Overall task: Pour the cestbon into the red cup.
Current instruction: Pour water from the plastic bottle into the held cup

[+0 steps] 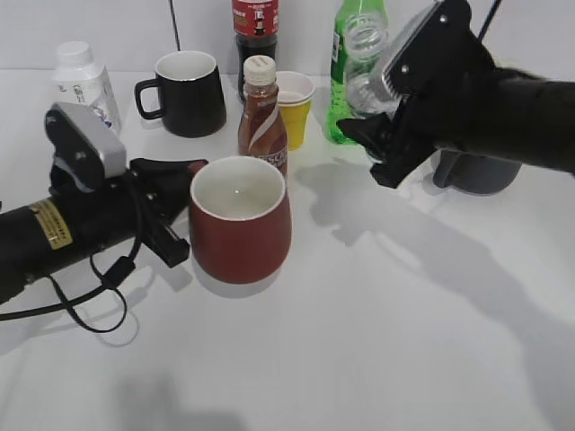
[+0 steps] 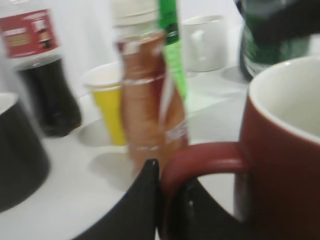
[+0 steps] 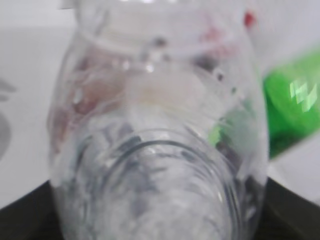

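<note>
Cup (image 1: 240, 224) front-centre; behind it bottle (image 1: 261, 117), mug (image 1: 187, 92) left.

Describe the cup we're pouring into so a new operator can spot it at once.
Start at the left gripper on the left of the white table; it is closed on the handle of the red cup, which stands just in front of the brown bottle. The cup is squat, dark red, white inside, unlike the black mug behind.
</note>
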`<action>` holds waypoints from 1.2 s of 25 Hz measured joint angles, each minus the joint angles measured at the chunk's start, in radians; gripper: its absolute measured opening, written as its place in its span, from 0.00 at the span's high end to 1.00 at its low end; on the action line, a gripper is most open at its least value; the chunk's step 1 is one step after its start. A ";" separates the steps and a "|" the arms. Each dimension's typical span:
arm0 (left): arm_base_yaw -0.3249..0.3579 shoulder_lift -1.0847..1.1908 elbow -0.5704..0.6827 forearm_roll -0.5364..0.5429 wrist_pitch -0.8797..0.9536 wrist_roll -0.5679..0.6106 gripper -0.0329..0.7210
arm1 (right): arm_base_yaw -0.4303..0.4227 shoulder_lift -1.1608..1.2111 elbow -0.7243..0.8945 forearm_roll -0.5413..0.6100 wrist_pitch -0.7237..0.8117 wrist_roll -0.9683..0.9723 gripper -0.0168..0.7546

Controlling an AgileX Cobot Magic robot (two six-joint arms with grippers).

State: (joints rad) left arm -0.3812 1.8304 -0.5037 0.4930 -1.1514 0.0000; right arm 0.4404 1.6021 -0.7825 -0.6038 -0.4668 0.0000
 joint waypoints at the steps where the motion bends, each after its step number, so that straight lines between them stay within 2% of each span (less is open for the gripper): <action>1: -0.006 0.000 -0.006 0.000 0.008 0.000 0.90 | 0.000 -0.010 0.000 -0.053 0.000 0.000 0.34; 9: -0.046 0.000 -0.073 0.001 0.131 -0.027 0.90 | 0.000 -0.014 -0.001 -0.273 -0.002 -0.058 0.34; 12: -0.069 0.000 -0.101 0.017 0.158 -0.031 0.90 | 0.000 -0.014 -0.001 -0.303 -0.029 -0.143 0.34; 21: -0.080 0.000 -0.157 0.082 0.191 -0.083 0.90 | 0.000 -0.014 -0.001 -0.297 -0.048 -0.396 0.34; 30: -0.080 0.000 -0.159 0.158 0.195 -0.093 0.90 | 0.000 -0.014 -0.001 -0.170 -0.050 -0.652 0.34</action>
State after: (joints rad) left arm -0.4617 1.8304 -0.6631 0.6505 -0.9561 -0.0934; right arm 0.4404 1.5886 -0.7834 -0.7743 -0.5164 -0.6515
